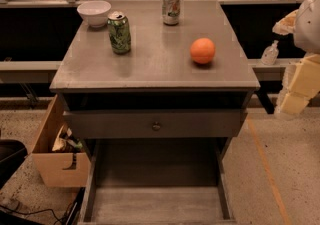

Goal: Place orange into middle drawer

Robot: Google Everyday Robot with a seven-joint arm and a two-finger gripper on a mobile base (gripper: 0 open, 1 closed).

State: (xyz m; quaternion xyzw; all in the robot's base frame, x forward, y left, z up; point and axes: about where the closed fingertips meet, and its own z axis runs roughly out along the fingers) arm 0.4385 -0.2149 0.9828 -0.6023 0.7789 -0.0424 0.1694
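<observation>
The orange (202, 50) sits on the right part of the grey cabinet top (155, 64), round and bright. The middle drawer (155, 205) is pulled out at the bottom of the view, showing a bare plank floor and low side walls. My gripper (293, 100) hangs at the right edge of the view, beside the cabinet's right front corner, below and to the right of the orange and apart from it. Pale arm segments (307, 19) rise above it.
A green drink can (119, 32), a second can (171, 6) and a white bowl (94, 12) stand on the cabinet top. A drawer front with a round knob (156, 125) sits above the open drawer. A cardboard box (57, 156) stands on the floor at the left. A small bottle (270, 53) is at the right.
</observation>
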